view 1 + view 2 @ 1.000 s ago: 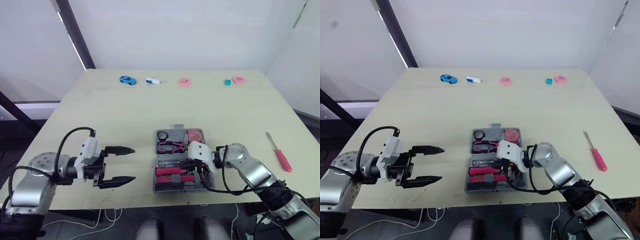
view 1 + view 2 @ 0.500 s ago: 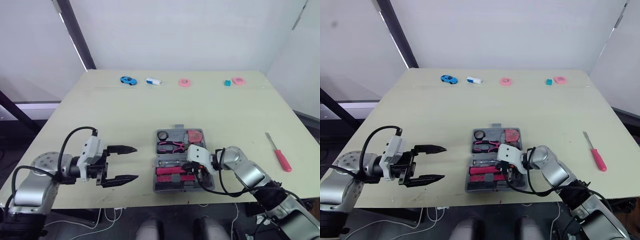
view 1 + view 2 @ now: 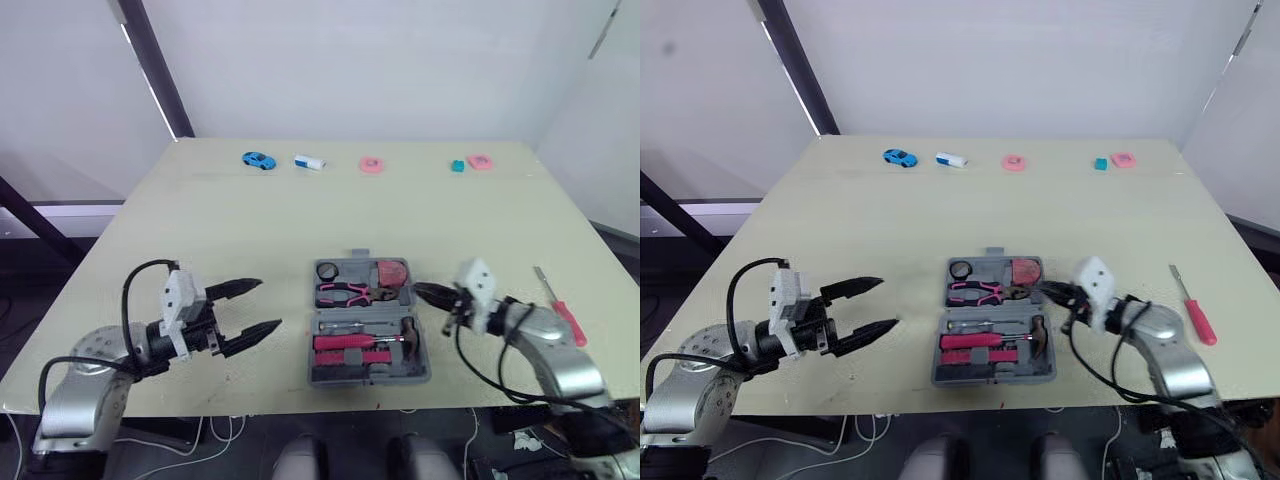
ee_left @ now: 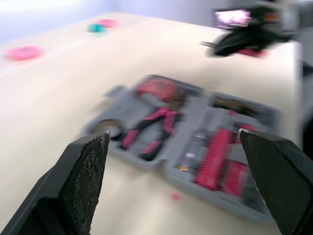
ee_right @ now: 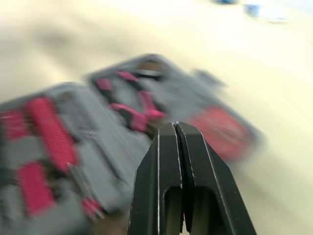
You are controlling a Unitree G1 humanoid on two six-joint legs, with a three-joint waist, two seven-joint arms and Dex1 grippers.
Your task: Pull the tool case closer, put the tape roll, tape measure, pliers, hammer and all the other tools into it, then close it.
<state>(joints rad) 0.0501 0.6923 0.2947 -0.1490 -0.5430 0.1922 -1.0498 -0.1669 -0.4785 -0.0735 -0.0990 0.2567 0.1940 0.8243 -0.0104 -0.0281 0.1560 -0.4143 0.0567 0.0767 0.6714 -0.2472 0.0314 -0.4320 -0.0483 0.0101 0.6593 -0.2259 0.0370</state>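
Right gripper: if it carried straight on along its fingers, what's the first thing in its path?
The open tool case: the shut right gripper points at its right edge, beside the red tool. Height is unclear, so it might pass over the rim.

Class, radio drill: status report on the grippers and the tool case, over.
Left gripper open, empty, left of tool case. Right gripper shut, empty, right of it. Case open; screwdriver outside on table.

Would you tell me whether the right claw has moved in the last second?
Yes: the right claw withdrew from over the tool case, rightward toward the screwdriver.
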